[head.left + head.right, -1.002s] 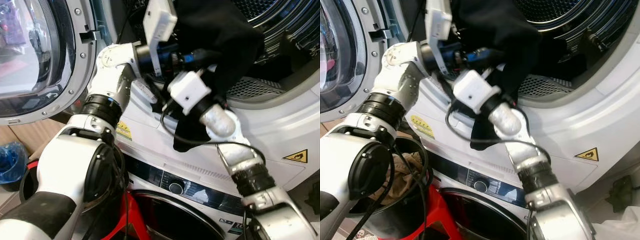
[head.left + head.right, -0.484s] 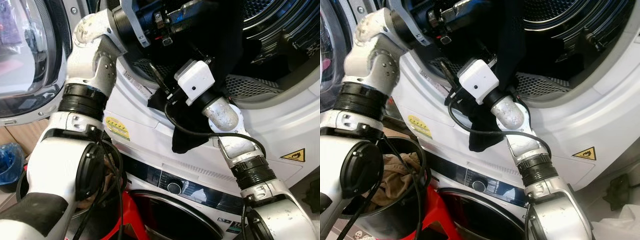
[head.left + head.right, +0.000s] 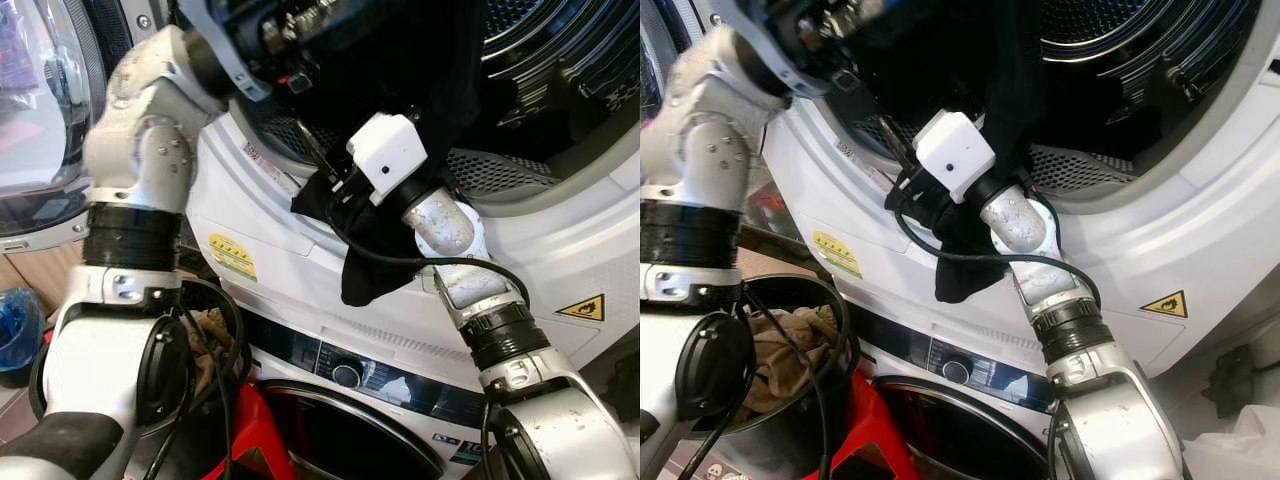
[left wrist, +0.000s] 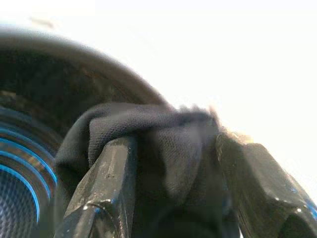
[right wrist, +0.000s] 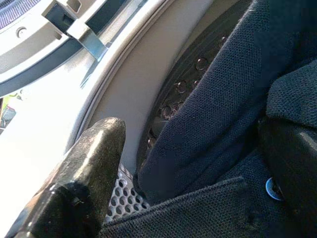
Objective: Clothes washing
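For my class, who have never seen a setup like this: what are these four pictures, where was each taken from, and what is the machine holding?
This is a humanoid robot with two silver arms, each ending in a gripper of two long black fingers. The two wide pictures come from the stereo camera on its head, looking down at stacked white front-loading laundry machines. The other two come from cameras on its wrists, looking along the fingers.

Both arms reach up to the upper machine's round drum opening, lifting a dark navy knitted garment whose end hangs down over the rim. The left gripper is shut on a bunch of that cloth. The right gripper is open, with the cloth lying between its fingers.

Lower left stands a black bucket with tan cloth inside.
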